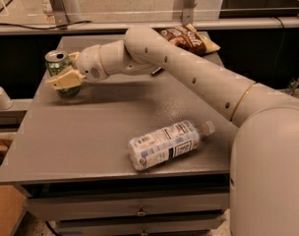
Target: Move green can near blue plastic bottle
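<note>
The green can [57, 64] stands upright near the table's far left edge, silver top showing. My gripper [62, 71] has reached it from the right and is open, with one pale finger [65, 80] across the can's front and the other behind it. The can still rests on the table. The blue plastic bottle [165, 145] lies on its side near the table's front right, white cap pointing right, well apart from the can.
A brown snack bag [189, 37] lies at the table's back right, partly behind my arm. The grey table [80, 132] has a drawer front below. A railing runs behind the table. A cardboard box [4, 213] sits on the floor at the lower left.
</note>
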You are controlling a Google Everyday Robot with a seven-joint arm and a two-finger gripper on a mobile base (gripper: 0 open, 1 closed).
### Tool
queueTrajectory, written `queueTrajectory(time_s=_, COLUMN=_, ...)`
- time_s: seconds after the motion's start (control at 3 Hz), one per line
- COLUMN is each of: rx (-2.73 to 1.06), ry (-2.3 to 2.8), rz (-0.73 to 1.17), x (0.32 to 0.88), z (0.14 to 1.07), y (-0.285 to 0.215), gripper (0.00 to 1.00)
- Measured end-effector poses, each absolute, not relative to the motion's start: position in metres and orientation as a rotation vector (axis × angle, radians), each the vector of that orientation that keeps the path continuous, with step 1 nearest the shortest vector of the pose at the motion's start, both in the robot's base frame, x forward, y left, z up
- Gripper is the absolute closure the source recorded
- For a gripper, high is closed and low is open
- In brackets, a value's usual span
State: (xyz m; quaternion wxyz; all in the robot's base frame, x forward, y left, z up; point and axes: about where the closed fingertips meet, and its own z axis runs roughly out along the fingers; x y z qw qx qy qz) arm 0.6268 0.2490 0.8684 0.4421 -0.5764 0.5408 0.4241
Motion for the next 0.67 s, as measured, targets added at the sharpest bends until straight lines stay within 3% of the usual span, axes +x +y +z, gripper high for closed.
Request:
queueTrajectory(time_s=0.33, rx=-1.412, ry=1.348, rz=1.032, x=0.627, z=0.872, y=0.235, gripper=0.86)
queueTrajectory(time_s=0.67, rx=-1.387, ry=1.355, rz=0.99, x=0.625, z=0.887, y=0.2, gripper=1.0)
